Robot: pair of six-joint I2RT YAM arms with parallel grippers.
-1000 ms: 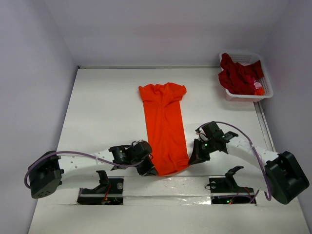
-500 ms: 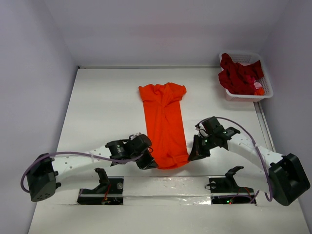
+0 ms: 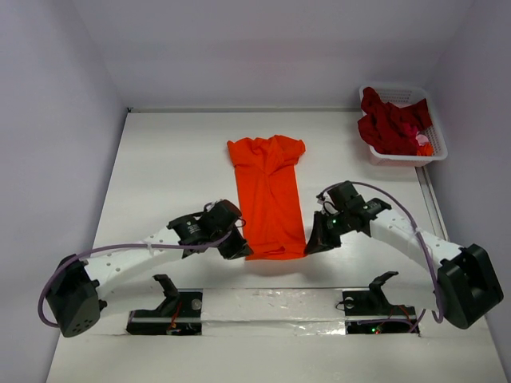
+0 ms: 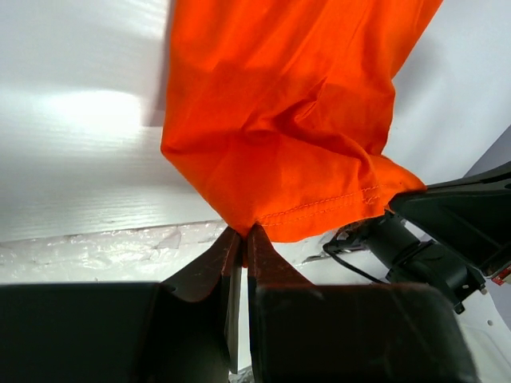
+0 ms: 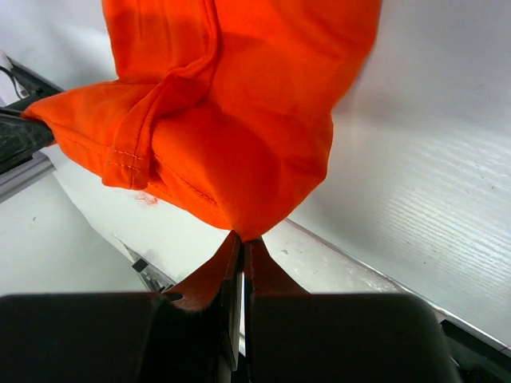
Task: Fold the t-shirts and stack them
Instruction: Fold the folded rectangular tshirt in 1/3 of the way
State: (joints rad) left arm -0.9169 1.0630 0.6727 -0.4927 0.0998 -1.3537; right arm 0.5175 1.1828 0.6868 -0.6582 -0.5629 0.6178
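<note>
Two hem corners of orange t-shirt [image 3: 270,199] pinched, left fingers [image 4: 214,265], right fingers [image 5: 211,278], red shirts [image 3: 391,124] jumbled in basket [image 3: 405,159], number unclear

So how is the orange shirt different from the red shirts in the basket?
The orange shirt lies stretched out long on the table; the red shirts sit bunched in the white basket. The orange shirt is bright; the red shirts are darker. The left fingers and right fingers pinch the orange shirt's near corners; nothing holds the red shirts. All are soft cloth.
</note>
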